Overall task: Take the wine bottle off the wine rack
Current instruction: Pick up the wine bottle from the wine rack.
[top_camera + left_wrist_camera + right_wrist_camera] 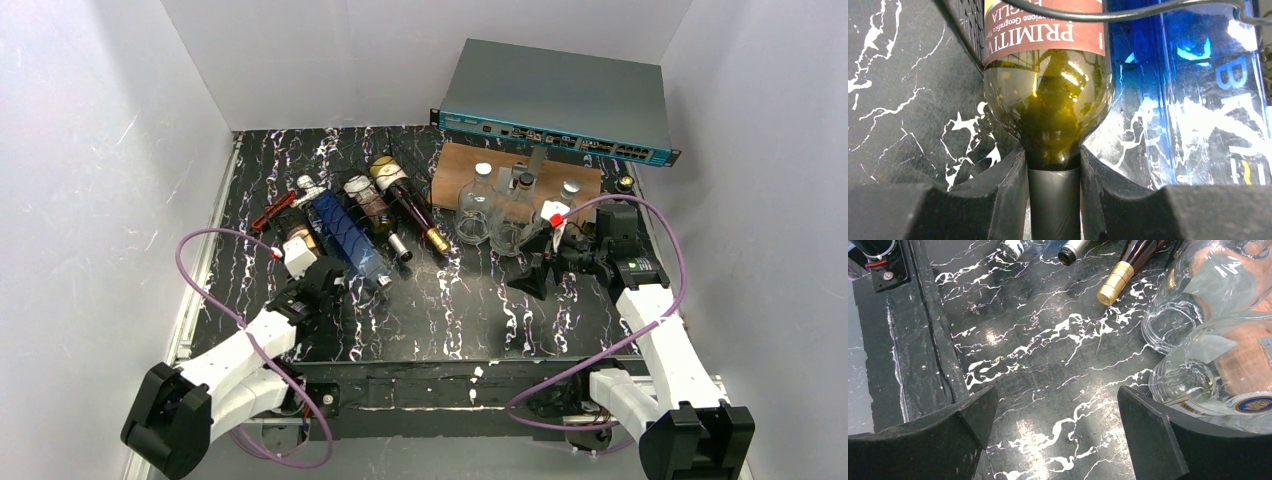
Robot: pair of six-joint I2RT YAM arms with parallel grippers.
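Observation:
The wine bottle point(1048, 110) is dark green glass with a maroon label and a black capsule on its neck. It lies at the left end of the black wire wine rack point(1148, 13), whose wire crosses over its label. My left gripper point(1054, 200) is shut on the bottle's neck, with a finger point(998, 195) pressed on each side. In the top view the left gripper point(312, 272) sits at the near end of that bottle point(298, 245). A blue bottle point(1208, 100) lies beside it on the right. My right gripper point(1058, 425) is open and empty above the table.
Further bottles lie in the rack, among them a blue one point(345, 235) and a brown one with a gold cap point(410, 205). Clear glass bottles point(495, 205) stand on the table in front of a wooden board point(450, 170) beside the right gripper point(537, 262). A network switch point(560, 100) leans at the back.

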